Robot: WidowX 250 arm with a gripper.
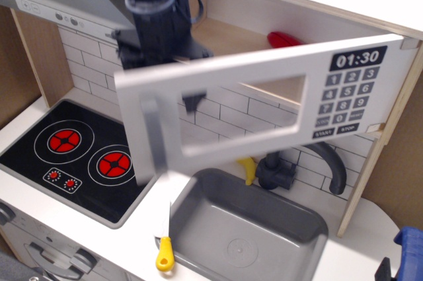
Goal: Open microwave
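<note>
Swinging the microwave [264, 96] door wide needs a steady outward arc; gripper [188, 92] sits behind it, jaws hidden, can't tell.

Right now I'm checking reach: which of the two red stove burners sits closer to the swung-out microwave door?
The right burner, the one nearer the sink; the microwave door's handle end hangs just beside it, while the left burner lies farther off.
</note>
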